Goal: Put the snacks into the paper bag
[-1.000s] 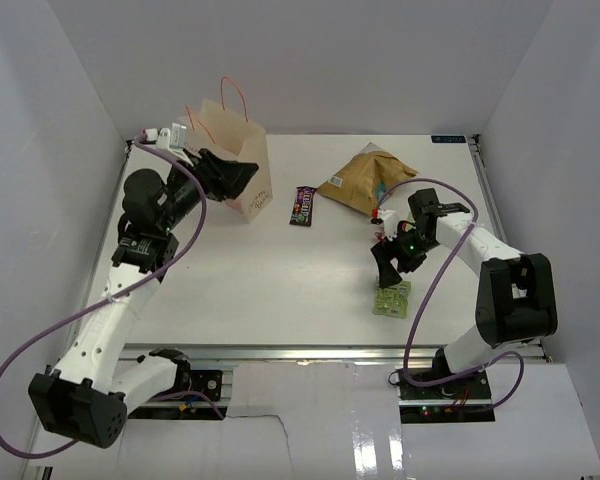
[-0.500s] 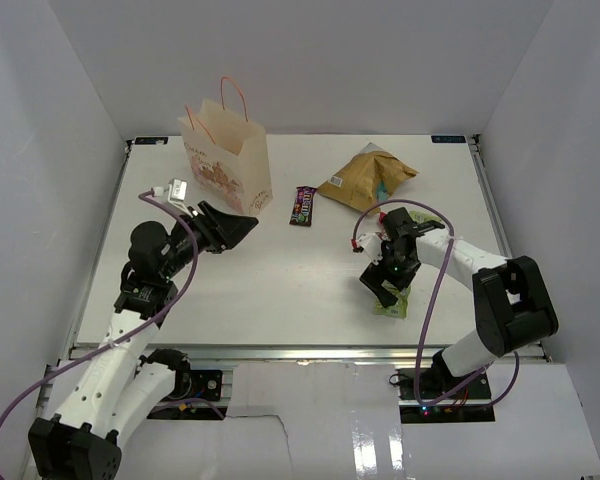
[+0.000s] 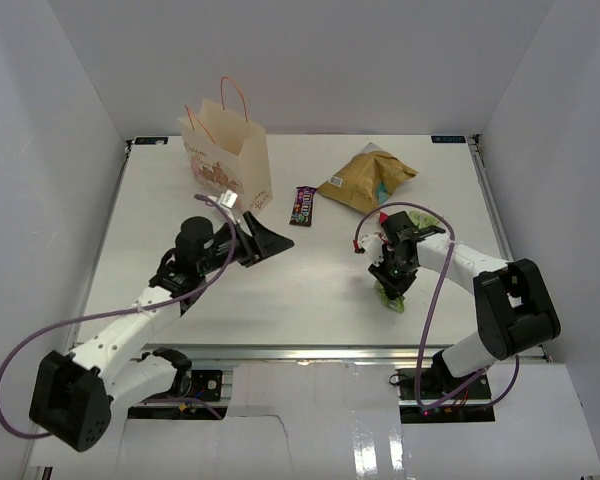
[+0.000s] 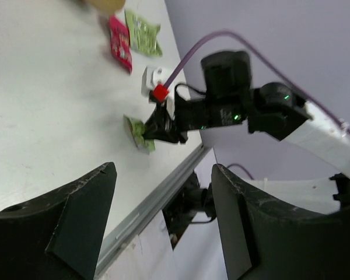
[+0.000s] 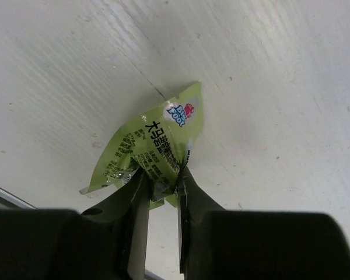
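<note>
The cream paper bag (image 3: 228, 160) stands upright at the back left. My right gripper (image 3: 390, 283) points down at the table's right front and is shut on a light green snack packet (image 5: 157, 137), which crumples between its fingers (image 5: 186, 192). The same packet (image 4: 139, 133) shows in the left wrist view, still touching the table. My left gripper (image 3: 271, 243) hangs open and empty over the table's middle, aimed toward the right arm. A dark brown packet (image 3: 303, 205) and the tan chip bag (image 3: 368, 180) lie behind.
A red packet (image 4: 121, 49) and another green packet (image 4: 143, 34) lie beside the chip bag. The table's metal front rail (image 3: 310, 350) runs just below the right gripper. White walls enclose the table on three sides.
My right gripper came down onto the green packet and closed on it. My left arm swung away from the paper bag to the middle of the table, still open.
</note>
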### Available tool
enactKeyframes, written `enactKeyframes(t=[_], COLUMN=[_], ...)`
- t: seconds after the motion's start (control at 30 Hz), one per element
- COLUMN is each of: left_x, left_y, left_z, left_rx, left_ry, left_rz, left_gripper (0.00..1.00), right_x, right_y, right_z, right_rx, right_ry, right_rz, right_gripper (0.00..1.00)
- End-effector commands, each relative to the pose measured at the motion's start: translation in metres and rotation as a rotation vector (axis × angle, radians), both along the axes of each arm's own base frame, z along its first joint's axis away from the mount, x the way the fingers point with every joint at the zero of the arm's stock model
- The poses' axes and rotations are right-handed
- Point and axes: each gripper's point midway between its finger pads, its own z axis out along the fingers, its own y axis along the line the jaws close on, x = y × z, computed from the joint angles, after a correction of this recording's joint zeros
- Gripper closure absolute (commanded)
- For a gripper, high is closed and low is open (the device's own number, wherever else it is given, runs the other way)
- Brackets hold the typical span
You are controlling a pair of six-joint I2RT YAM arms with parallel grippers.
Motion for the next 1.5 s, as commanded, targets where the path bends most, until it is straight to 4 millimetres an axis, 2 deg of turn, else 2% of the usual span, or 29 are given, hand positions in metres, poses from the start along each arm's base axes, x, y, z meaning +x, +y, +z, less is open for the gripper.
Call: enactKeyframes(t=[0.0,0.07,0.1,0.17,0.2,0.23,0.3,0.33,0.37,0.4,0.47,0.53,0.63,0.8,1.03,1.23,1.27,1.33,1.43,1.47], left_x=[-0.01,-0.012,-0.01,-0.019,-0.015,-0.017,-0.013,-0.013,-0.012,-0.01,-0.007,-0.005,-0.001,0.003,0.011,0.007,0.006,0.005,0.001,0.001], left_y=[-0.039,-0.055,-0.066,-0.084,-0.092,-0.102,-0.116,-0.122,-0.126,-0.132,-0.137,-0.145,-0.153,-0.156,-0.154,-0.158,-0.159,-0.16,-0.161,-0.161], left_z=[-0.029,-0.04,-0.056,-0.066,-0.061,-0.075,-0.069,-0.077,-0.077,-0.072,-0.079,-0.076,-0.081,-0.095,-0.106,-0.103,-0.102,-0.102,-0.103,-0.103], left_rx=[0.029,0.045,0.065,0.077,0.075,0.1,0.101,0.117,0.117,0.113,0.121,0.114,0.117,0.132,0.147,0.129,0.124,0.119,0.115,0.115], left_ry=[0.109,0.148,0.185,0.21,0.187,0.211,0.187,0.198,0.196,0.182,0.196,0.187,0.2,0.234,0.259,0.246,0.242,0.241,0.24,0.239], left_rz=[-0.1,-0.148,-0.173,-0.242,-0.264,-0.294,-0.333,-0.35,-0.36,-0.37,-0.378,-0.39,-0.389,-0.362,-0.316,-0.353,-0.362,-0.377,-0.402,-0.402], left_gripper=[0.23,0.23,0.23,0.23,0.23,0.23,0.23,0.23,0.23,0.23,0.23,0.23,0.23,0.25,0.41,0.63,0.71,0.78,0.93,0.98], right_x=[0.003,0.013,0.018,0.025,0.026,0.027,0.028,0.028,0.029,0.029,0.03,0.029,0.027,0.023,0.016,0.014,0.013,0.013,0.009,0.009], right_y=[0.023,0.04,0.046,0.064,0.071,0.078,0.095,0.1,0.108,0.112,0.119,0.124,0.128,0.13,0.133,0.133,0.134,0.134,0.135,0.136], right_z=[0.007,0.024,0.034,0.054,0.062,0.069,0.086,0.091,0.1,0.102,0.109,0.11,0.114,0.119,0.124,0.122,0.123,0.124,0.125,0.127], right_rx=[0.127,0.211,0.248,0.348,0.386,0.423,0.518,0.545,0.595,0.616,0.657,0.67,0.691,0.715,0.747,0.754,0.756,0.762,0.771,0.775], right_ry=[-0.003,-0.031,-0.051,-0.07,-0.074,-0.072,-0.059,-0.05,-0.045,-0.035,-0.027,-0.017,-0.008,-0.016,-0.002,0.009,0.01,0.013,0.023,0.019], right_rz=[0.014,0.029,0.034,0.06,0.07,0.078,0.092,0.094,0.096,0.098,0.1,0.101,0.111,0.132,0.159,0.168,0.172,0.179,0.212,0.224], right_gripper=[0.86,0.9,0.9,0.91,0.91,0.91,0.91,0.91,0.91,0.91,0.91,0.91,0.91,0.9,0.89,0.87,0.87,0.85,0.72,0.64])
